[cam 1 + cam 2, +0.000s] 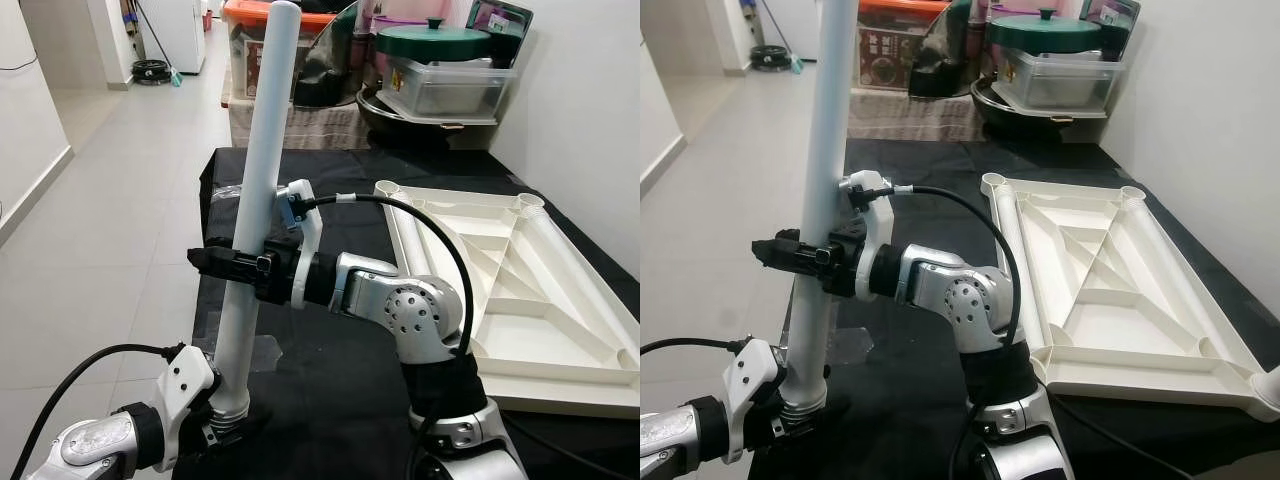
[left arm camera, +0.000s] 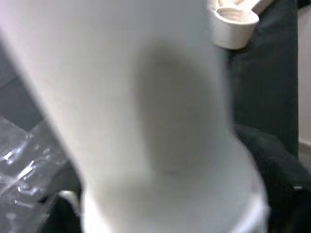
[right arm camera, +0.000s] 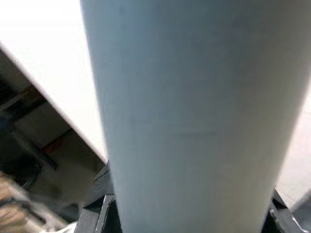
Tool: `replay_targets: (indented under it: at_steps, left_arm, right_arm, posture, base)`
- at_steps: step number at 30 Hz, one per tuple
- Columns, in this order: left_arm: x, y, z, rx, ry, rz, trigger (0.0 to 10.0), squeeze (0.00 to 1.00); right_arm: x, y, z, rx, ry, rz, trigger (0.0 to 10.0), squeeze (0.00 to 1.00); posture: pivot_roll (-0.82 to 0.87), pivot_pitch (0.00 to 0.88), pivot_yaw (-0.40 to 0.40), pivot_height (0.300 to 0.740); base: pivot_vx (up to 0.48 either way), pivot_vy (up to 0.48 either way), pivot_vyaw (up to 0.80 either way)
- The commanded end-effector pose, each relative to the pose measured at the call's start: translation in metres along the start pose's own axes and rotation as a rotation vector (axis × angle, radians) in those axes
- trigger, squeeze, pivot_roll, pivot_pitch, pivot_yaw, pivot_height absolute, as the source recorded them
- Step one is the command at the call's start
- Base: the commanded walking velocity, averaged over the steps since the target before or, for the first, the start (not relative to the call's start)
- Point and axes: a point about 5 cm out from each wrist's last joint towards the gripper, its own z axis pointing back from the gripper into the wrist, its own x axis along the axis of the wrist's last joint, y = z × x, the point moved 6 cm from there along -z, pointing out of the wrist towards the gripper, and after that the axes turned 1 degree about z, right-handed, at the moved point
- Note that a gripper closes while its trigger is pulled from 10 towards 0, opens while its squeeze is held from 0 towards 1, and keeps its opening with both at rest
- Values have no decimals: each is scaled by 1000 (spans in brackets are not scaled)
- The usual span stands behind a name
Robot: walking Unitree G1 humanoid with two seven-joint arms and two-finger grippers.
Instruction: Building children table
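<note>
– where's the long white plastic tube leg?
– standing nearly upright over the black cloth-covered table, left of the upturned white plastic tabletop.
– held how?
– right gripper clamped round the middle, left gripper closed on the threaded bottom end.
– behind?
– a green-lidded clear storage box.

— What colours do we see here?
— We see a pale grey-white table leg, a cream tabletop and a plain black cloth.
— And behind?
— We make out a dark green lid and an orange-lidded bin.
</note>
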Motion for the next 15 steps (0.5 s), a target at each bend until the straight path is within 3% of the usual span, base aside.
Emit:
replay_targets:
  at_steps: [1, 7, 8, 9, 10, 13, 15]
  left_arm:
    - [11, -9, -6, -48, -46, -50, 10000, 1000]
    - [25, 3, -3, 25, -116, -51, 10000, 1000]
    - [46, 18, 4, 132, -198, -50, 10000, 1000]
    - [54, 26, 8, 188, -231, -53, 10000, 1000]
    - [54, 26, 8, 188, -231, -53, 10000, 1000]
    - [71, 52, 23, 388, -293, -91, 10000, 1000]
    - [74, 59, 28, 445, -305, -106, 10000, 1000]
  right_arm:
    - [3, 7, -5, 27, -28, -7, 0, 0]
    - [16, -2, 0, -38, -72, 45, 0, 0]
    - [26, -26, 8, -151, -99, 115, 0, 0]
    - [30, -37, 13, -202, -107, 141, 0, 0]
    - [30, -37, 13, -202, -107, 141, 0, 0]
    - [47, -73, 36, -406, -117, 325, 0, 0]
    - [51, -81, 42, -459, -114, 370, 0, 0]
  posture:
    - [82, 0, -76, 740]
    - [84, 0, -76, 740]
    - [92, 0, -78, 740]
    - [92, 0, -78, 740]
    - [92, 0, -78, 740]
    - [92, 0, -79, 740]
    - [93, 0, -80, 740]
  base:
    - [0, 0, 0]
    - [0, 0, 0]
    - [0, 0, 0]
    - [0, 0, 0]
    - [0, 0, 0]
    - [0, 0, 0]
    - [0, 0, 0]
